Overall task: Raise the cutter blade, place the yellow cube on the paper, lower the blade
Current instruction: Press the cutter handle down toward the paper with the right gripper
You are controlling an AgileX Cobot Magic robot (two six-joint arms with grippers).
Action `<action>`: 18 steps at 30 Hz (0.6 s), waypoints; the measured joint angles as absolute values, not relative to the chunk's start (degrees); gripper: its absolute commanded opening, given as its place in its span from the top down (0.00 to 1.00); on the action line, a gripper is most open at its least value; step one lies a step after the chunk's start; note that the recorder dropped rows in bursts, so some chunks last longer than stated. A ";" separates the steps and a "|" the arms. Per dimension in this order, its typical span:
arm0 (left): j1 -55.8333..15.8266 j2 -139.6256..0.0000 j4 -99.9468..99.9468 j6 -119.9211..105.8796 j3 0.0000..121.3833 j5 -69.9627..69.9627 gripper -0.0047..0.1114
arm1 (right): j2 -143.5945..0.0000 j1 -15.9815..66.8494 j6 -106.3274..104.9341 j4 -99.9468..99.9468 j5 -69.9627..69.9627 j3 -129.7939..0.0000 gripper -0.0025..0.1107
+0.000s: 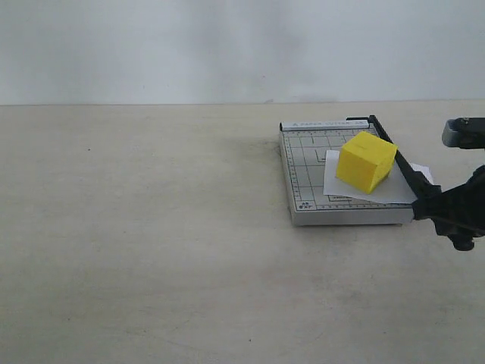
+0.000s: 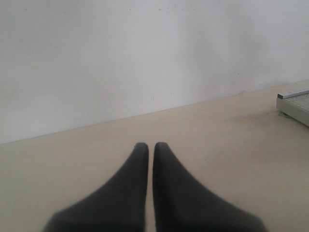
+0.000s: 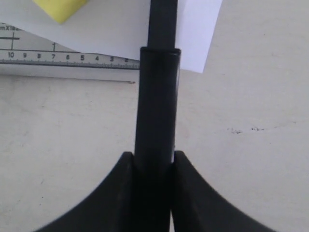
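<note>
The yellow cube (image 1: 365, 161) sits on the white paper (image 1: 356, 189), which lies on the grey gridded trimmer base (image 1: 307, 174). Along the base's right side runs the black cutter blade (image 1: 394, 155), low and slanting down to its handle. My right gripper (image 1: 436, 208) is shut on that thick handle (image 3: 157, 111), one finger pressed on each side. In the right wrist view a corner of the yellow cube (image 3: 60, 8) and the paper (image 3: 106, 29) show beyond the handle. My left gripper (image 2: 150, 145) is shut on nothing above bare table; it is out of the exterior view.
The trimmer's ruler edge (image 3: 67, 57) faces the right gripper. A corner of the trimmer base (image 2: 295, 104) shows in the left wrist view. A pale wall (image 1: 227, 45) backs the beige table (image 1: 151, 250).
</note>
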State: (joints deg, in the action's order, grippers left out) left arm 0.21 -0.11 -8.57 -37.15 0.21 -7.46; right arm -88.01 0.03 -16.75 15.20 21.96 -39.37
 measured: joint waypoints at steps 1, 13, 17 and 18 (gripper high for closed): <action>0.21 -0.11 -8.57 -37.15 0.21 -7.46 0.92 | -88.01 0.03 -16.86 15.32 21.35 -38.97 0.95; 0.21 -0.11 -8.57 -37.15 0.21 -7.46 0.92 | -88.01 0.11 -16.96 15.32 19.93 -38.28 0.95; 0.21 -0.11 -8.57 -37.15 0.21 -7.46 0.92 | -88.01 0.11 -16.96 15.32 19.46 -38.19 0.95; 0.21 -0.11 -8.57 -37.15 0.21 -7.46 0.92 | -88.01 0.11 -17.09 15.32 19.48 -38.19 0.95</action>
State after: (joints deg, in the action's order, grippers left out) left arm 0.21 -0.11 -8.57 -37.15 0.21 -7.46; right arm -88.01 0.11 -17.09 15.32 19.48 -38.19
